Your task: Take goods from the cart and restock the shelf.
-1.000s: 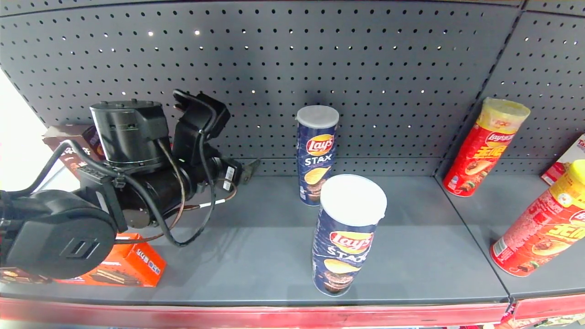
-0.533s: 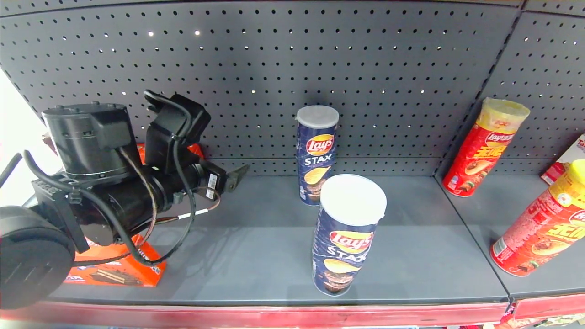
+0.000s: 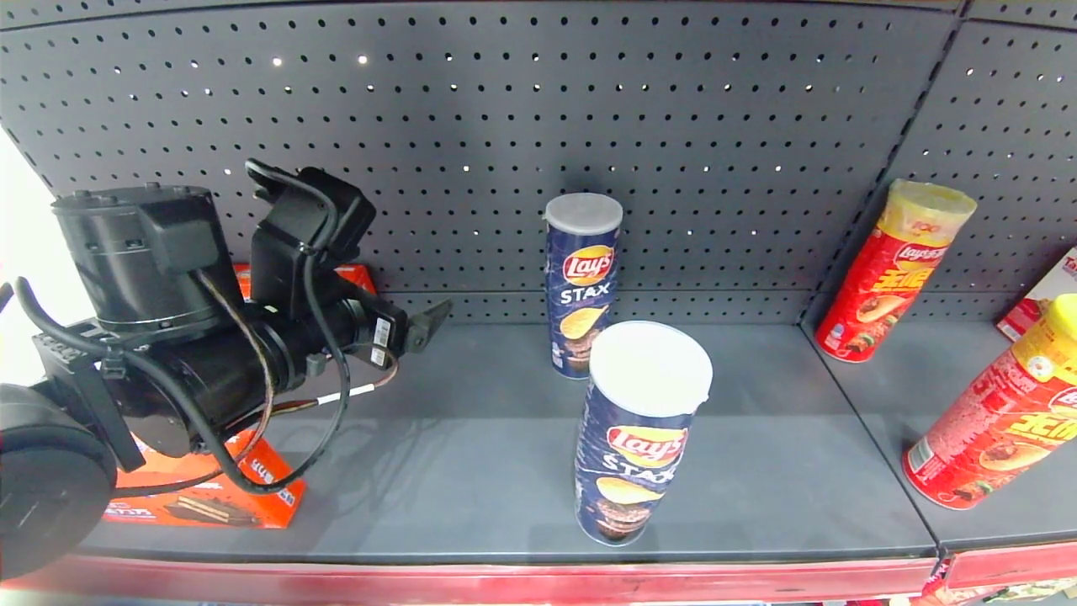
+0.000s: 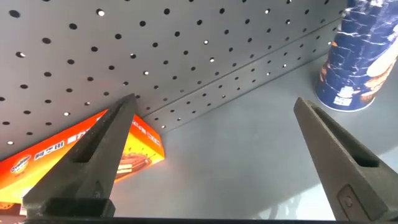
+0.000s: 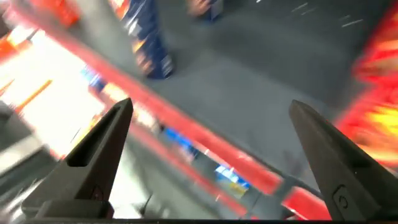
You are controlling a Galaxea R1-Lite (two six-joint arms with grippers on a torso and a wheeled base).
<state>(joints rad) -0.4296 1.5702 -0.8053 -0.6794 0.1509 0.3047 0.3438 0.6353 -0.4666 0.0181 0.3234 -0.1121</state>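
Backdrop, head view: grey perforated metal panel (image 3: 673, 126) behind a smooth matte grey metal shelf (image 3: 471, 471) with a red front edge.
Goods, head view: upright dark-blue cardboard crisp cylinders, the rear blue tube (image 3: 583, 286) by the back edge and the front blue tube (image 3: 639, 433) near the front edge.
Left gripper (image 3: 425, 324): spread and empty over the shelf's left part. Both tubes lie to its right, with their long axes vertical.
Left wrist view: a glossy orange carton (image 4: 143, 144) at the back edge.
Right wrist view: the right gripper (image 5: 209, 104) is spread and empty, outside the front edge. I judge the left arm nearer.

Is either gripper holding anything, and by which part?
Nothing is held: the left gripper, over the grey metal shelf, and the right gripper are both open and empty.
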